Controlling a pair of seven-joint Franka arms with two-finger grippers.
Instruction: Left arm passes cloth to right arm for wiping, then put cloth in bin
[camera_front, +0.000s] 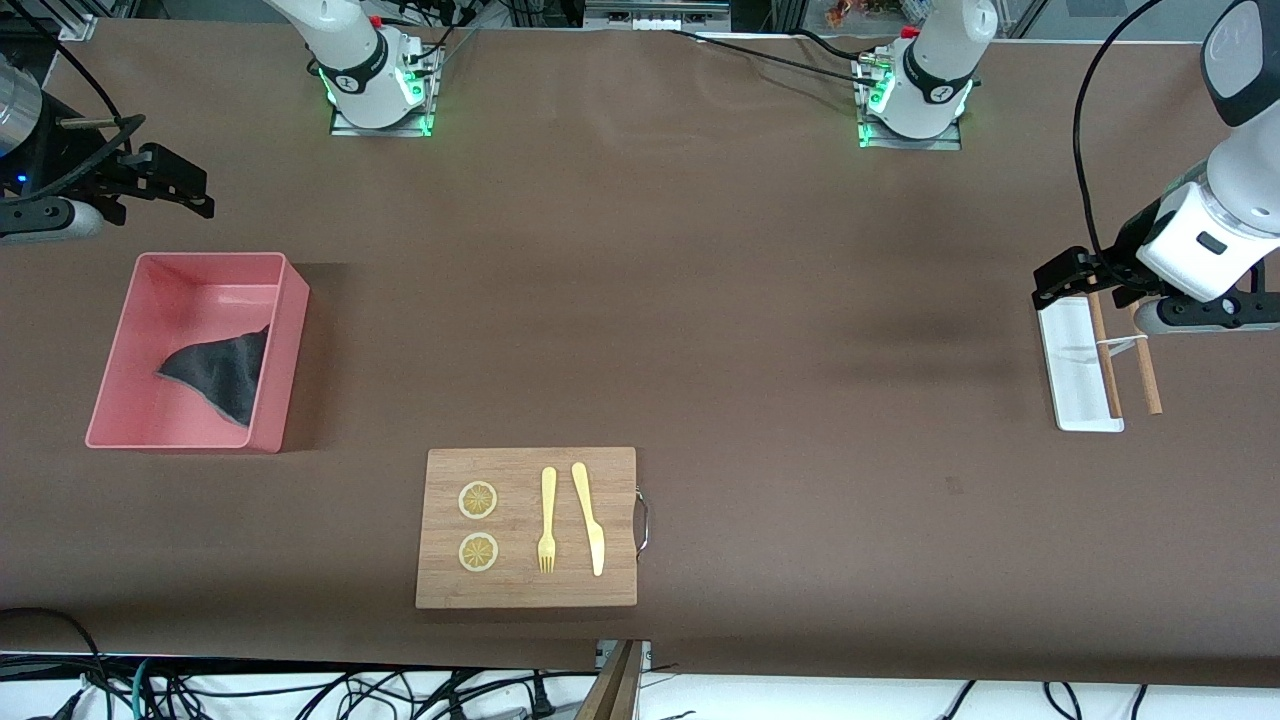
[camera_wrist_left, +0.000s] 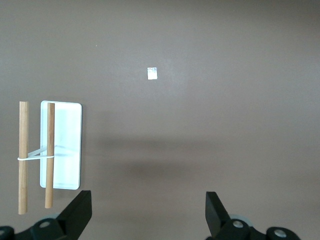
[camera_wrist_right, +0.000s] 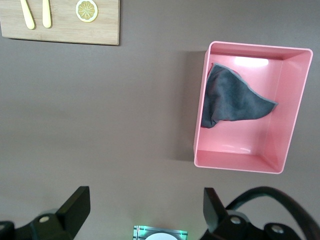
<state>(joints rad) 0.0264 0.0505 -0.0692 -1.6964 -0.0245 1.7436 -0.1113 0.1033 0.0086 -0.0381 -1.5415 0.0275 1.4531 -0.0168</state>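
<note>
pink bin (camera_front: 120, 345) holds the cloth (camera_front: 222, 372), near the counter's corner at the right arm's end. right tool (camera_front: 170, 185), fingers apart and empty, hovers just beside it; left tool (camera_front: 1075, 280), also apart, waits over the white tray (camera_front: 1070, 375).

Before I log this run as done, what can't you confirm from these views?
- Floor of the bin under the cloth: covered, both views.
- Bin's inner wall toward the board, front view: hidden by its own rim.
- Right gripper: arm cut off by the frame edge, front view.
- White tray: one end under the left gripper.
- Small pale square: too small to identify.
</note>
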